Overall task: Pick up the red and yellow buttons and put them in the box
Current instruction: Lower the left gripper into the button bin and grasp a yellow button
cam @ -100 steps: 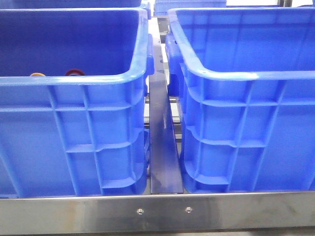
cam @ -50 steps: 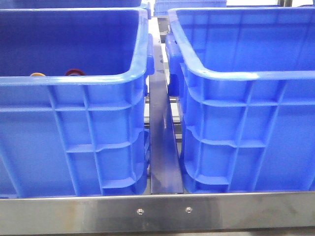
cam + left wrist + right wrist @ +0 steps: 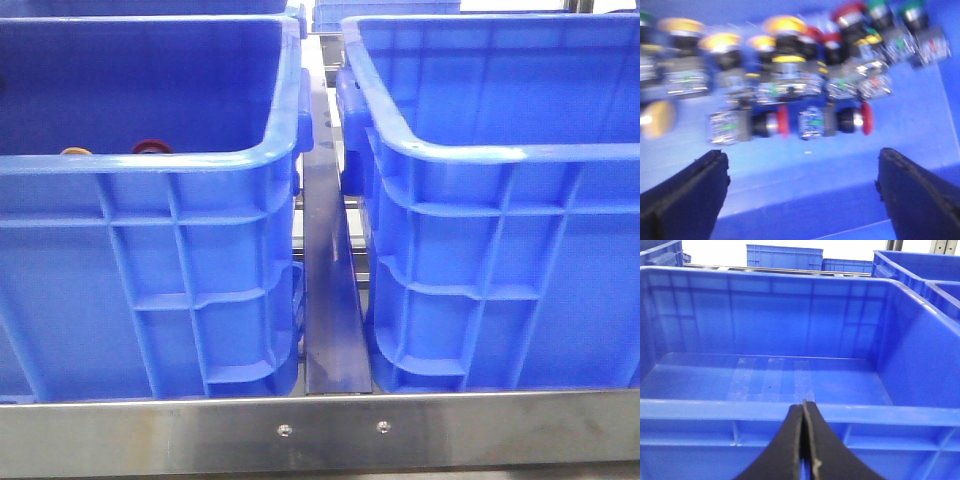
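The left pincer [image 3: 802,195] hangs spread wide over a crowded heap of red and yellow buttons [image 3: 790,70] in the left bin [image 3: 150,165], so it risks pinching two at once or catching a green-capped one [image 3: 879,10]. The right pincer [image 3: 803,440], pressed closed and empty, waits at the bare box [image 3: 770,412]; no writing is readable anywhere.
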You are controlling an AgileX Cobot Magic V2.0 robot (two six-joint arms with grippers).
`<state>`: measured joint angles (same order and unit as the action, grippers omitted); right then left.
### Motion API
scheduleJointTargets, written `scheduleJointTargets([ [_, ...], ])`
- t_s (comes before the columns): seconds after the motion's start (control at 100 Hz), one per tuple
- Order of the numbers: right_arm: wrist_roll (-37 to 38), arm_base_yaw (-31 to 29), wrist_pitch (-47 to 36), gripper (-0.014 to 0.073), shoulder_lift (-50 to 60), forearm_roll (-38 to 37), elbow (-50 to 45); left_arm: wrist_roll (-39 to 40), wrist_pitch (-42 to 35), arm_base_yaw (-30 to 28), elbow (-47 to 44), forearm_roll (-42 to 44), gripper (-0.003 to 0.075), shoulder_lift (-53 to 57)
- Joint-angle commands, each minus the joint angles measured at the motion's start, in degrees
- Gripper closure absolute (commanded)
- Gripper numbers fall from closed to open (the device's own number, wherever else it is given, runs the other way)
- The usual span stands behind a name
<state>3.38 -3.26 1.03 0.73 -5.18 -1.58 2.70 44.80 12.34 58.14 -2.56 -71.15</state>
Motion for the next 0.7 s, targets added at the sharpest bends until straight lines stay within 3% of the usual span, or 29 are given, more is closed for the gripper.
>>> scheduleJointTargets([
  [0.0,-0.04,-0.08,-4.47,0.0663,1.01,-0.5,-0.29,0.1,-0.36,1.05,4.82,-0.57,0.0147,-3.31],
  [0.53,-0.04,-0.08,-4.47,0.0663,1.01,-0.5,-0.29,3.34,6.0,1.07,22.22,3.11,0.0158,-27.5],
  [0.63,-0.04,-0.08,-4.47,0.0663,1.01,-0.5,-0.29,3.34,6.12,1.07,23.68,4.39,0.0203,-29.22],
  [0.69,-0.04,-0.08,-4.47,0.0663,1.01,-0.5,-0.29,3.34,6.13,1.07,24.08,4.79,0.0274,-29.8],
])
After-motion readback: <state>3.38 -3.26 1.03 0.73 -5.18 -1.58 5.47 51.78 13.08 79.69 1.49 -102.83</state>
